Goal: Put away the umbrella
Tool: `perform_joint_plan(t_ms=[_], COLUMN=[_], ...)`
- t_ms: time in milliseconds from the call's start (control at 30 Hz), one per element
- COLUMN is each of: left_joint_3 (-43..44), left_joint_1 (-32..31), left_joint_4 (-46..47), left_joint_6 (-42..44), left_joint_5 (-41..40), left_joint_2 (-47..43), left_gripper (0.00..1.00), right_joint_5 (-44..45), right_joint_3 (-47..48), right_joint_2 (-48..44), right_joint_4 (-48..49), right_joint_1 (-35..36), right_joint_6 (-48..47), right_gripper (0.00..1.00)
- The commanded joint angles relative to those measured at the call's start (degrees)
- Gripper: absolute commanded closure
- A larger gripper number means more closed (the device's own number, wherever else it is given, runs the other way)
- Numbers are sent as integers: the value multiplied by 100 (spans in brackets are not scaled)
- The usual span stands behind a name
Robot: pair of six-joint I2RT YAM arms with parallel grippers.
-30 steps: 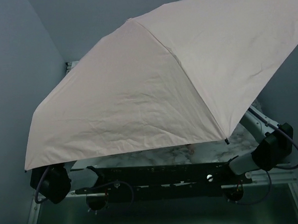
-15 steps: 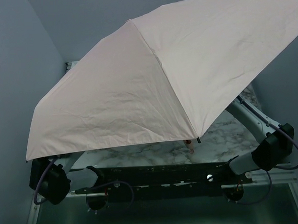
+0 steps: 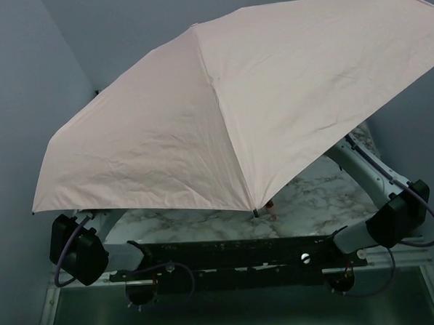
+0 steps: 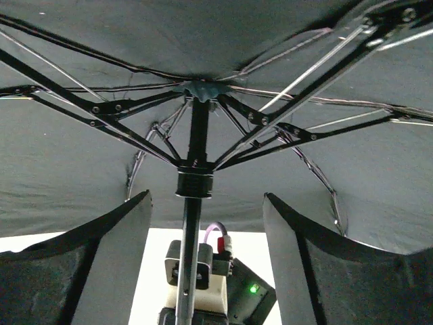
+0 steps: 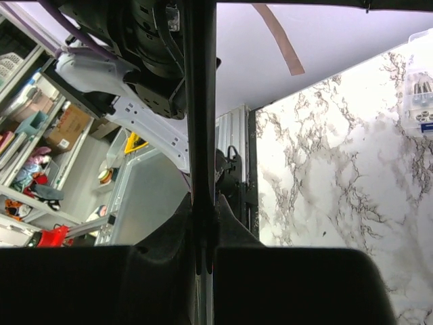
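We see the umbrella point(image 3: 221, 111) fully open, its pink canopy spread high over the marble table point(image 3: 328, 193). We judge that all the closing is yet to do. Beneath it, the right gripper point(image 5: 205, 223) pinches the dark shaft point(image 5: 201, 135). The left gripper point(image 4: 206, 200) reaches up, jaws wide either side of the shaft, just under the runner point(image 4: 195, 184).

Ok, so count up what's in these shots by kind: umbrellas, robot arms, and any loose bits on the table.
Umbrella: 1
Robot arms: 2, left arm and right arm
Small orange object: 1
Clear plastic box: 1
Total: 5
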Motion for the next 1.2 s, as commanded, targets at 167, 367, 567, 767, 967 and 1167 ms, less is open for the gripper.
perform_joint_plan(t_ms=[167, 367, 567, 767, 967, 1167], left_joint_3=[274, 433, 364, 445, 514, 605], left_joint_1=[20, 18, -30, -29, -33, -17], left_joint_4=[535, 980, 1270, 1422, 1430, 1634], left_joint_6=[-81, -99, 201, 290, 288, 323], left_joint_5=[-492, -441, -747, -878, -775, -609], left_joint_2=[377, 678, 708, 821, 878, 1005], left_gripper=[38, 40, 43, 54, 64, 91], right_joint_5=[80, -1, -24, -52, -62, -72], right_joint_3=[286, 213, 197, 163, 147, 125], right_joint_2=[-97, -76, -83, -74, -66, -71], right_joint_4=[-130, 83, 81, 170, 212, 248], right_joint_1=[3, 29, 27, 25, 29, 30], right_joint_6=[-383, -163, -154, -79, -40, -19], right_gripper=[99, 99, 99, 99, 99, 99])
